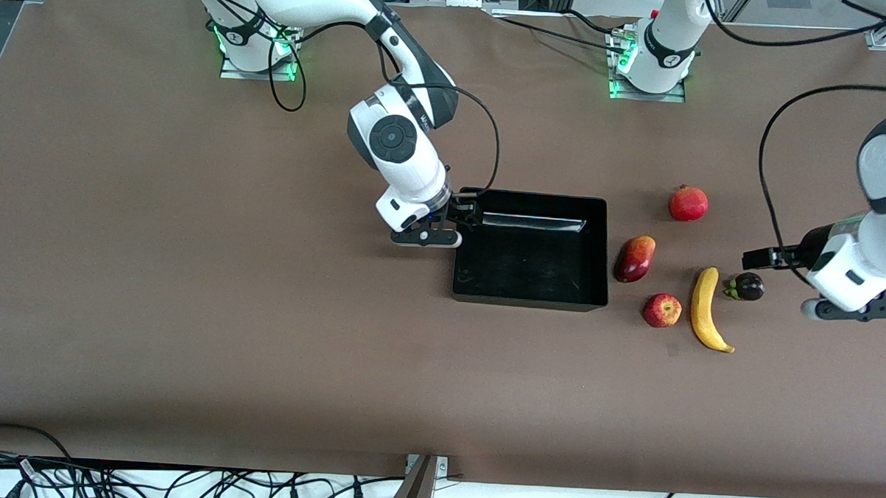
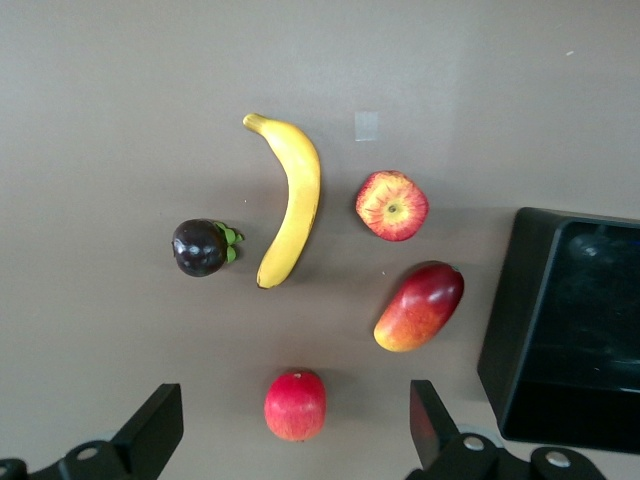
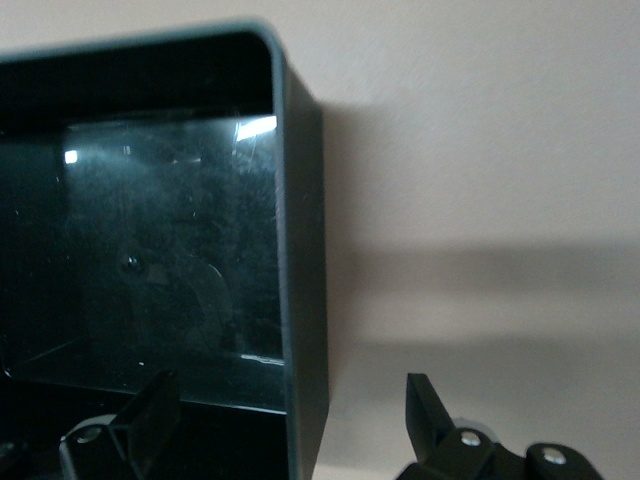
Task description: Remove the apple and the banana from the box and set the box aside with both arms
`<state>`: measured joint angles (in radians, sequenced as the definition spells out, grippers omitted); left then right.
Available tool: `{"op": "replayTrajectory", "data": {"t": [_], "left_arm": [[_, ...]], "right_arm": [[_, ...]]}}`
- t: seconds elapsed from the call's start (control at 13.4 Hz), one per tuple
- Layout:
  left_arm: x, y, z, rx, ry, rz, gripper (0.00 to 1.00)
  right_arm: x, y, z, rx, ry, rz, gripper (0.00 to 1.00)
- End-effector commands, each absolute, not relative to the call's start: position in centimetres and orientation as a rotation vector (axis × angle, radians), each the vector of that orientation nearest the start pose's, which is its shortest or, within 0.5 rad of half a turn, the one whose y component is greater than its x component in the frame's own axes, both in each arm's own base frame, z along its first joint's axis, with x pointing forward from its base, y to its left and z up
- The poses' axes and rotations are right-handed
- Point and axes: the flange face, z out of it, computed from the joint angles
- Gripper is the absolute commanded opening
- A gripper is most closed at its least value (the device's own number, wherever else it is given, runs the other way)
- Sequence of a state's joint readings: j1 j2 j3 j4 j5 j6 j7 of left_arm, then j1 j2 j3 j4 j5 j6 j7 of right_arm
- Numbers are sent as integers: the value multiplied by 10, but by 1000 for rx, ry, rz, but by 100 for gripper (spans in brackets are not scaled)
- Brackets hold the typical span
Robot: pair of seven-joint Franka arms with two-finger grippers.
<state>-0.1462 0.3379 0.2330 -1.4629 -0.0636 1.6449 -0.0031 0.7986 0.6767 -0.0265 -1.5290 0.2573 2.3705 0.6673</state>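
While your right gripper [image 1: 465,214] straddles the shallow glossy black plastic tray's [image 1: 530,290] wall, fingers spread, your left gripper [image 1: 754,258] draws away spread from the curved yellow banana [image 1: 705,310], small red apple [image 1: 662,310] beside it.

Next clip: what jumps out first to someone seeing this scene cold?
The black tray mid-table, with the right pincer open astride its wall at the right arm's end. Then the fruit cluster beside the tray toward the left arm's end: banana, apple, mango, pomegranate and a small dark fruit. The left pincer hangs open above them.
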Motion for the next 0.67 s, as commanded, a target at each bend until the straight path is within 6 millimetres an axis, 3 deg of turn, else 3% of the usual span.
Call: {"op": "replayTrajectory", "data": {"t": [0.0,0.07,0.15,0.22,0.37,0.45,0.6], "left_arm": [[631,30,532,-3130,-105,124,100],[632,29,554,-3138,-110,64,100],[633,30,569,-3143,-112,28,100],[634,28,579,-3141,-105,-3,100],[634,23,595,-3143,-95,-51,100],[634,24,602,-3144,-96,-64,100],[632,22,608,-3146,-95,-66,100]], "right_arm": [[501,535,251,-2886,39,-71,100],[500,535,244,-2893,24,-82,94],[500,535,235,-2911,5,-88,71],[497,536,230,-2921,-9,-86,37],[494,538,224,-2928,-21,-80,6],[493,538,221,-2932,-21,-76,0],[492,537,213,-2940,-25,-66,0]]}}
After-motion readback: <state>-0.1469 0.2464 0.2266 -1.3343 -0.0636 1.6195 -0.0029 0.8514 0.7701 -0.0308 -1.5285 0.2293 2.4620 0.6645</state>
